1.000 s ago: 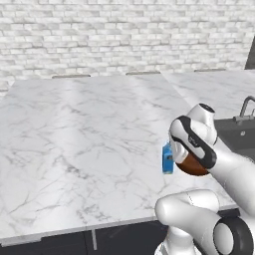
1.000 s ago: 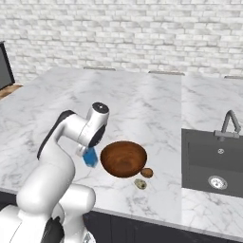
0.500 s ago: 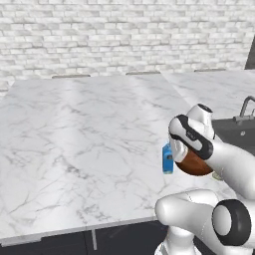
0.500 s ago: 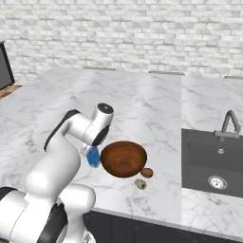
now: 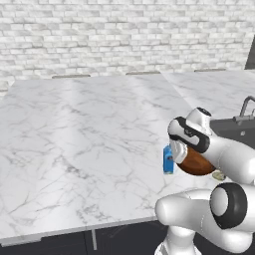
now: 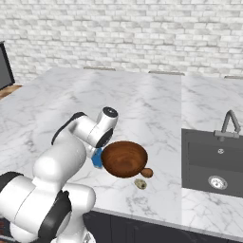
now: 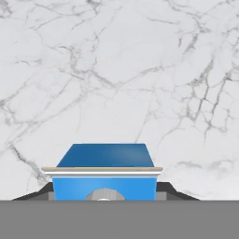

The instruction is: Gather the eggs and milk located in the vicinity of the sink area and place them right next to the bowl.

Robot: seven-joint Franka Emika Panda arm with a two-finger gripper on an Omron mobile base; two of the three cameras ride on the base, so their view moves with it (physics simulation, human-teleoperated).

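The blue milk (image 7: 105, 172) carton sits between my fingertips, and my gripper (image 7: 105, 193) is shut on it. In the base views the milk (image 5: 169, 160) (image 6: 97, 159) hangs low at the counter, just left of the reddish-brown bowl (image 6: 124, 159) (image 5: 194, 162). Whether it rests on the marble I cannot tell. My gripper (image 6: 96, 154) reaches down onto it from above. A reddish-brown egg (image 6: 146, 172) touches the bowl's right side, and a pale beige egg (image 6: 140, 183) (image 5: 217, 175) lies just in front of it.
The dark sink (image 6: 213, 161) with its silver faucet (image 6: 230, 124) is set into the counter to the right. The marble counter (image 5: 74, 134) stretches wide to the left and back to a white brick wall. The front edge runs close below the bowl.
My gripper has carried the milk a little to the right, closer to the bowl. The bowl and both eggs have stayed put.
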